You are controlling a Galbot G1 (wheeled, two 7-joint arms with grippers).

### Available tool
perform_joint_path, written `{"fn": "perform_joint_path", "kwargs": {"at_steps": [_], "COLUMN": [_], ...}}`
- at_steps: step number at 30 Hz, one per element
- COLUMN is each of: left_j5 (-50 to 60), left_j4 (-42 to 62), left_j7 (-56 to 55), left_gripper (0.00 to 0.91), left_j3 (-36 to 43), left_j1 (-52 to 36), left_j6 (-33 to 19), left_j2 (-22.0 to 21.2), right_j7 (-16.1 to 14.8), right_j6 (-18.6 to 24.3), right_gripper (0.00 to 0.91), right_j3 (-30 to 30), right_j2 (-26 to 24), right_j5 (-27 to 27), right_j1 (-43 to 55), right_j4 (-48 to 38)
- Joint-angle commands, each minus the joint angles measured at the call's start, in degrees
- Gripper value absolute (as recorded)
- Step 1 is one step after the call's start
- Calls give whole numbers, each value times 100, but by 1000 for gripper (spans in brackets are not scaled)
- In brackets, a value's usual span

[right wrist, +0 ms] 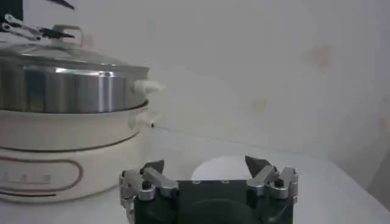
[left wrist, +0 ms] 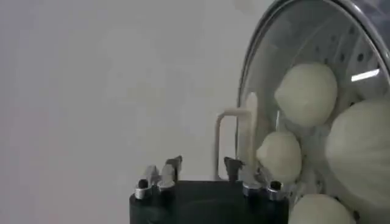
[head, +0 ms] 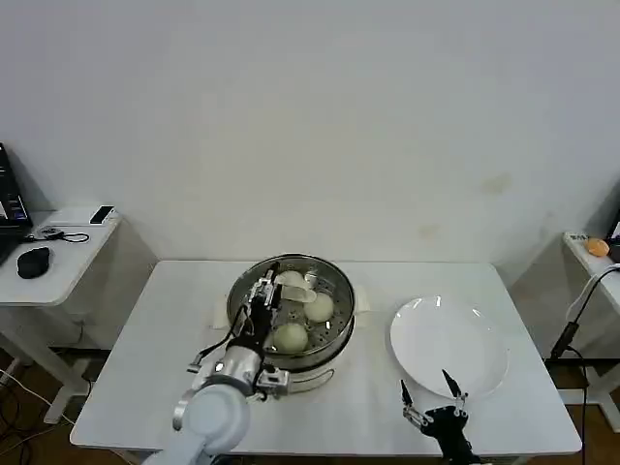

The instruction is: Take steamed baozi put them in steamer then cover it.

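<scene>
The steamer [head: 336,336], a shiny steel pot on a white base, stands mid-table, and a clear glass lid [right wrist: 61,58] lies over it. Through the glass I see cream-white baozi [head: 291,337] [head: 319,307] on the perforated tray, and more of them close up [left wrist: 306,92] [left wrist: 280,155] [left wrist: 359,152]. My left gripper [head: 262,302] [left wrist: 203,163] hovers over the near-left side of the lid. It is open, and the lid's white arched handle [left wrist: 234,137] stands just beyond its fingertips. My right gripper [head: 426,395] [right wrist: 205,164] is open and empty, low near the table's front edge.
An empty flat white plate [head: 449,344] [right wrist: 225,167] lies right of the steamer, just beyond the right gripper. The white table [head: 145,387] has bare room at the front left. A side desk with a mouse [head: 34,262] stands far left, and a shelf [head: 591,254] far right.
</scene>
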Motion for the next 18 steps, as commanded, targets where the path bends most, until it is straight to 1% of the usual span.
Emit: {"fn": "perform_joint_path", "kwargs": {"at_steps": [1, 5, 9, 12, 14, 15, 17, 18], "left_j5": [-200, -700, -1783, -3185, -4588, -5661, -6960, -7622], "left_j4": [-1154, -1630, -1869, -1689, -1481, -1298, -1006, -701], "left_j7": [-65, -161, -484, -1269, -1534, -1745, -1991, -2121], "left_gripper": [907, 907, 907, 907, 907, 907, 907, 907], "left_j3": [-326, -624, -1127, -1805, -2415, -2799, -3260, -3560], "left_j1": [682, 1172, 1845, 2318, 2560, 2736, 2896, 2964], "left_j6": [-37, -25, -73, -347, -697, -876, -1259, -1596], "left_j2": [235, 325, 361, 324, 202, 172, 151, 97], "right_j7": [6, 11, 25, 63, 105, 112, 162, 163], "right_j6": [-8, -30, -74, -150, -262, -281, -391, -412], "right_gripper": [907, 907, 907, 907, 907, 907, 907, 907], "right_j3": [-36, -87, -141, -185, -202, -202, -204, -199], "right_j2": [-8, -38, -75, -139, -209, -217, -308, -322], "right_j5": [2, 31, 88, 222, 338, 349, 526, 557], "right_j1": [-7, -21, -15, -68, -141, -153, -227, -246], "right_j4": [-8, -3, 1, 118, 249, 269, 418, 444]}}
